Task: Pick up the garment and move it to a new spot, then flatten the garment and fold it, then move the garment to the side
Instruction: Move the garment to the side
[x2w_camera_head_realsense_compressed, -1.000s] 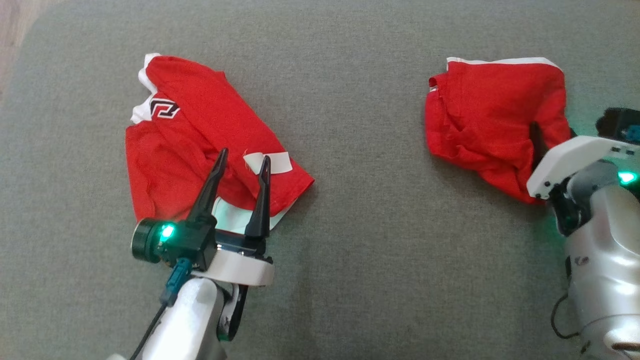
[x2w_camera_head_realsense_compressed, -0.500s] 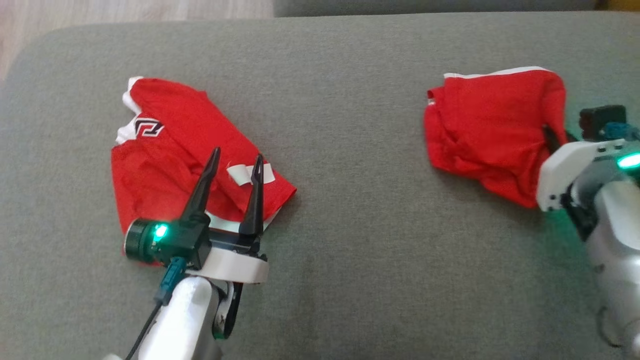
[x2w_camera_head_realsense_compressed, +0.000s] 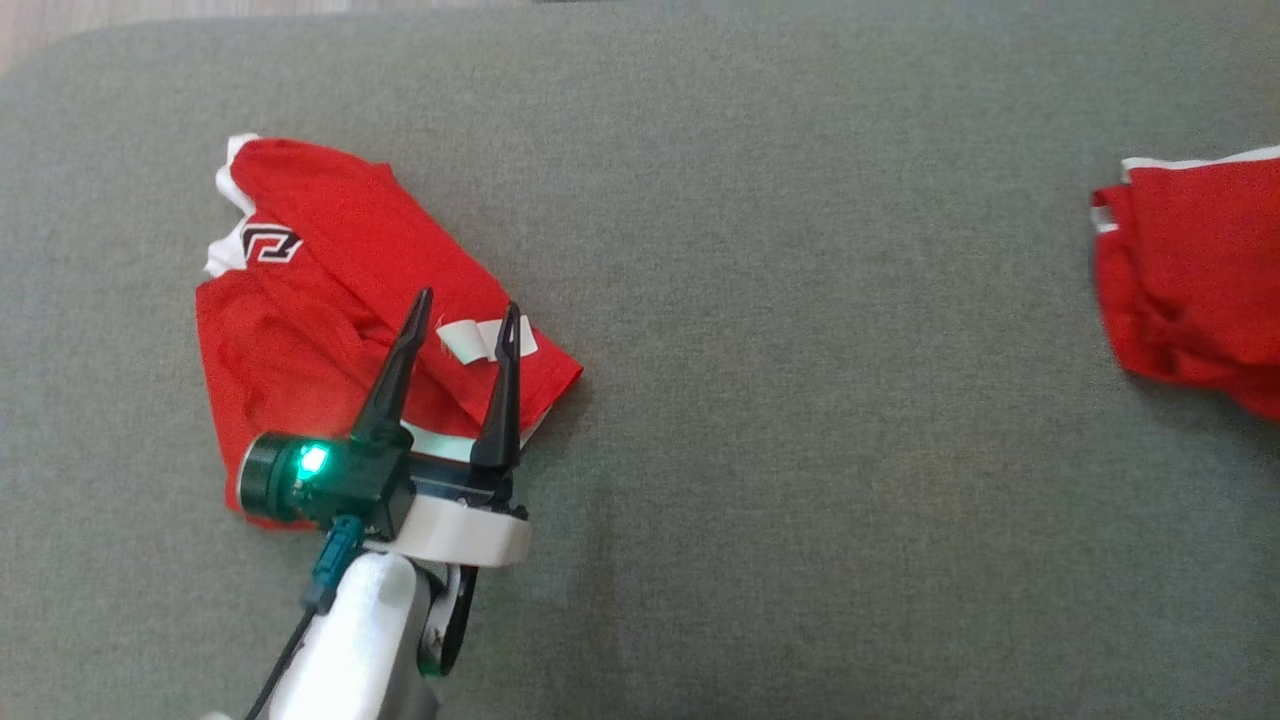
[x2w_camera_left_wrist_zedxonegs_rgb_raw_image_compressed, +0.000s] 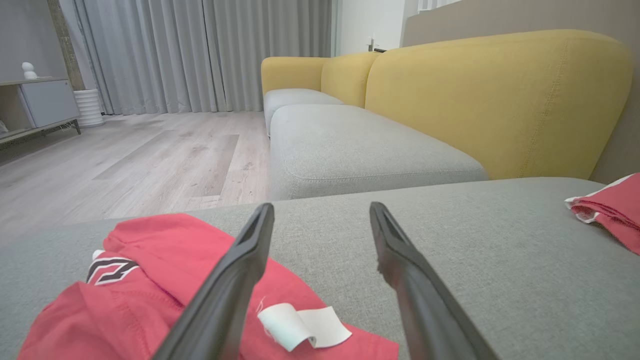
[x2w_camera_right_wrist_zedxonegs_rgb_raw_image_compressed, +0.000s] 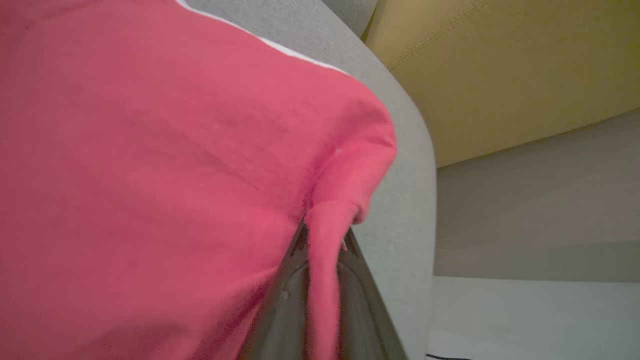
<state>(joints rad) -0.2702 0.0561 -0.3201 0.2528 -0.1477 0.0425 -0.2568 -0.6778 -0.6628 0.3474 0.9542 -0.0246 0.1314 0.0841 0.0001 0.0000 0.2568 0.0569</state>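
Observation:
A crumpled red garment (x2w_camera_head_realsense_compressed: 300, 300) with white trim and a black logo lies at the left of the grey cushion (x2w_camera_head_realsense_compressed: 780, 400). My left gripper (x2w_camera_head_realsense_compressed: 469, 300) hovers open over its near right corner, one finger on each side of a white label (x2w_camera_head_realsense_compressed: 487, 338). In the left wrist view that gripper (x2w_camera_left_wrist_zedxonegs_rgb_raw_image_compressed: 321, 207) stands open above the same garment (x2w_camera_left_wrist_zedxonegs_rgb_raw_image_compressed: 165, 250). A second red garment (x2w_camera_head_realsense_compressed: 1190, 280) lies at the right edge. In the right wrist view my right gripper (x2w_camera_right_wrist_zedxonegs_rgb_raw_image_compressed: 325, 235) is shut on a pinched fold of this garment (x2w_camera_right_wrist_zedxonegs_rgb_raw_image_compressed: 150, 150).
The cushion's far edge drops to a wood floor (x2w_camera_left_wrist_zedxonegs_rgb_raw_image_compressed: 125, 160). Beyond it stand another grey seat (x2w_camera_left_wrist_zedxonegs_rgb_raw_image_compressed: 350, 145) and a yellow backrest (x2w_camera_left_wrist_zedxonegs_rgb_raw_image_compressed: 500, 100). Bare grey cushion lies between the two garments.
The head camera has shifted. My right gripper has shut on the right garment and drawn it rightward, away from the left one; the right arm has left the head view. The left gripper stays open.

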